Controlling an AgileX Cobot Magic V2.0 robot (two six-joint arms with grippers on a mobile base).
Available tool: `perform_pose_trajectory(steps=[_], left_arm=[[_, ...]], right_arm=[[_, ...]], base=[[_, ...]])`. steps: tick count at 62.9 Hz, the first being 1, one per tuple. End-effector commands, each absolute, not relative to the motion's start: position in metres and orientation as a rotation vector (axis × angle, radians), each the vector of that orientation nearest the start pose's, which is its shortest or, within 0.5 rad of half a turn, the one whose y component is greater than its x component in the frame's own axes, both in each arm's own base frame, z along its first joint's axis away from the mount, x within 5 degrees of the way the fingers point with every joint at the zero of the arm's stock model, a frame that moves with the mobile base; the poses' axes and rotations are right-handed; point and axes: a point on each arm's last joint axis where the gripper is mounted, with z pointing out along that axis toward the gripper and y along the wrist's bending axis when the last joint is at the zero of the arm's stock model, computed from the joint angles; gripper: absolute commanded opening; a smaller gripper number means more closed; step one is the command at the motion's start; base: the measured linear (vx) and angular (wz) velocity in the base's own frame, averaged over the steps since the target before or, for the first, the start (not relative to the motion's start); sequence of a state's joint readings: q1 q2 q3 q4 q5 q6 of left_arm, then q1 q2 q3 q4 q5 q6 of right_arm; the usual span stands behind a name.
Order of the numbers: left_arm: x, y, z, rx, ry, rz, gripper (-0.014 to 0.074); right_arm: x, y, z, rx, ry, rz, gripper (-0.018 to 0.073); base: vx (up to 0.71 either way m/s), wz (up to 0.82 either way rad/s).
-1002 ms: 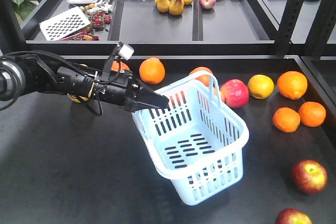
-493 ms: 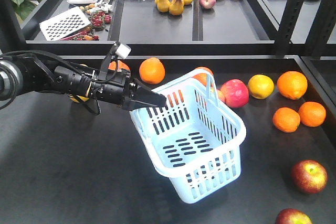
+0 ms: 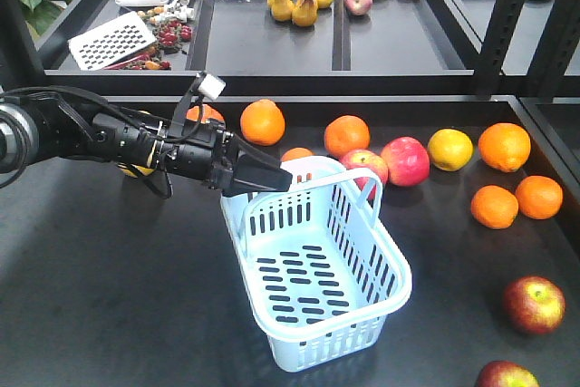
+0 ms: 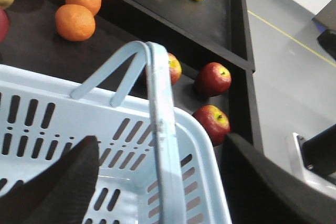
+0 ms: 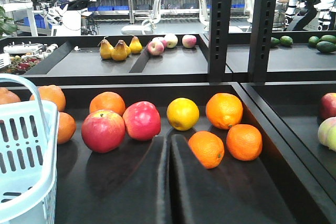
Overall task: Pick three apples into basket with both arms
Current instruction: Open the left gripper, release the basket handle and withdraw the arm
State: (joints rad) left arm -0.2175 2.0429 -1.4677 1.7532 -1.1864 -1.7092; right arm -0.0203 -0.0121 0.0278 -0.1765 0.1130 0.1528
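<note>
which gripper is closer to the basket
Left. The left gripper is at the basket handle, its fingers either side of it. The right gripper sits apart from the basket, which shows only at the left edge of its wrist view.

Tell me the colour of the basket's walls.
The basket is pale blue all over, with rows of narrow slots. It shows best in the exterior front-facing view.

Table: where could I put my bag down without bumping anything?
Left of the basket, in front of the arm, the table is bare. A smaller gap lies between the basket and the two front apples. The back strip of oranges is crowded.
</note>
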Motion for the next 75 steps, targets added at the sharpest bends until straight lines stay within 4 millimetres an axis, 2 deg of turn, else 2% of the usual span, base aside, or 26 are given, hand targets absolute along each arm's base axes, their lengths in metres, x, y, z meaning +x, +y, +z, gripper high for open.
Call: perform_pose_trajectory(steps=[1,7,14,21,28,40,45,50,57,67,75], left_arm=[[0.376,-0.169,0.267,1.105,1.858,-1.354,0.049],[0.367,-0.168,0.281,1.111,1.855,-1.417,0.045],[0.354,-0.166,0.303,1.102,1.86,-1.469,0.0347],[0.34,-0.163,0.33,1.071,1.861,-1.469,0.0173],[0.322,-0.159,0.361,1.102,1.792,-1.421,-0.0012],[0.281,-0.151,0.41,1.126,1.699,-1.358,-0.0008],[0.261,-0.146,0.421,1.157,1.647,-1.321,-0.0008],[0.242,-0.142,0.419,1.179,1.626,-1.302,-0.0008],[0.211,-0.135,0.405,1.195,1.63,-1.302,-0.0008],[0.164,-0.124,0.36,1.2,1.67,-1.308,-0.0008],[0.132,-0.115,0.324,1.139,1.727,-1.253,-0.0008]], right_arm=[[0.056,-0.002,0.197,-0.002,1.537,-0.05,-0.0004],[0.056,-0.002,0.197,-0.002,1.537,-0.05,-0.0004],[0.056,-0.002,0.197,-0.002,1.537,-0.05,-0.0004],[0.056,-0.002,0.197,-0.002,1.537,-0.05,-0.0004],[0.056,-0.002,0.197,-0.002,1.537,-0.05,-0.0004],[0.056,-0.002,0.197,-0.002,1.537,-0.05,-0.0004],[0.056,-0.002,0.197,-0.002,1.537,-0.05,-0.0004],[0.056,-0.002,0.197,-0.002,1.537,-0.05,-0.0004],[0.056,-0.002,0.197,-0.002,1.537,-0.05,-0.0004],[0.056,-0.002,0.197,-0.002,1.537,-0.05,-0.0004],[0.056,-0.002,0.197,-0.002,1.537,-0.05,-0.0004]], base=[[0.0,0.0],[0.0,0.0],[0.0,0.0],[0.0,0.0],[0.0,0.0],[0.0,0.0],[0.0,0.0],[0.0,0.0],[0.0,0.0],[0.0,0.0],[0.0,0.0]])
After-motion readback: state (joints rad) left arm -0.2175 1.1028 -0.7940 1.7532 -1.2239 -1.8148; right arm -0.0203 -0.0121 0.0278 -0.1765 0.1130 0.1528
